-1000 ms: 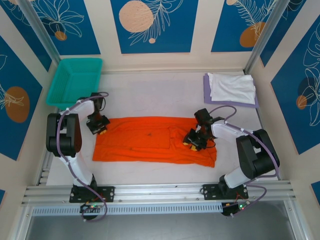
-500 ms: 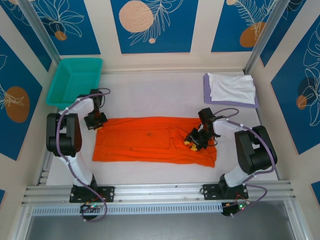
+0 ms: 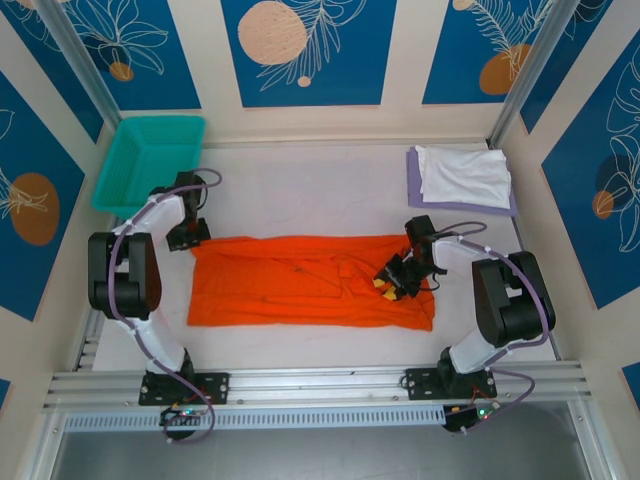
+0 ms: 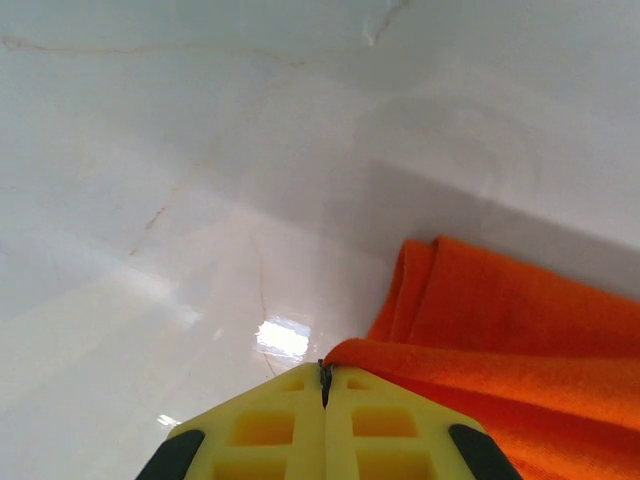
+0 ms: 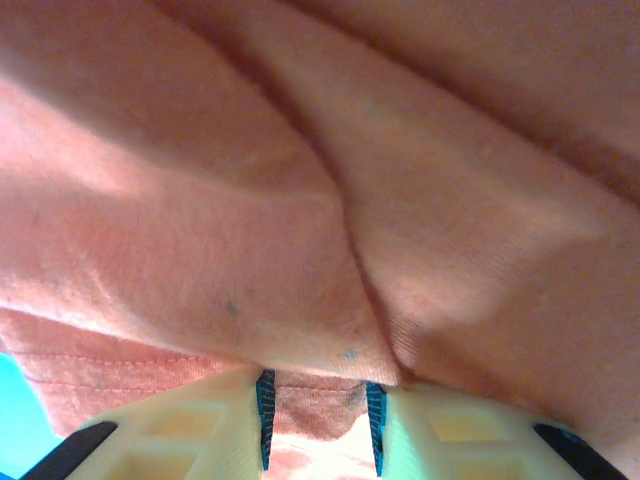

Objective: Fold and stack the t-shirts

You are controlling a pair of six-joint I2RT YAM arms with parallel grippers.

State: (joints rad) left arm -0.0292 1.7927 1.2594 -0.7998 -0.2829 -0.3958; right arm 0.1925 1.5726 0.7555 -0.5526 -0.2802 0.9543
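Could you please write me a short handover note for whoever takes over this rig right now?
Left gripper: shut, seemingly pinching the far left corner of the orange t-shirt.
Right gripper: jaws part open on the shirt's right end, a fold of cloth between them.
Things: the orange t-shirt lies spread out between the arms. The white t-shirt sits folded on the lavender t-shirt, far right.
Done: two shirts folded and stacked.
Left: fold the orange one and add it to the stack.
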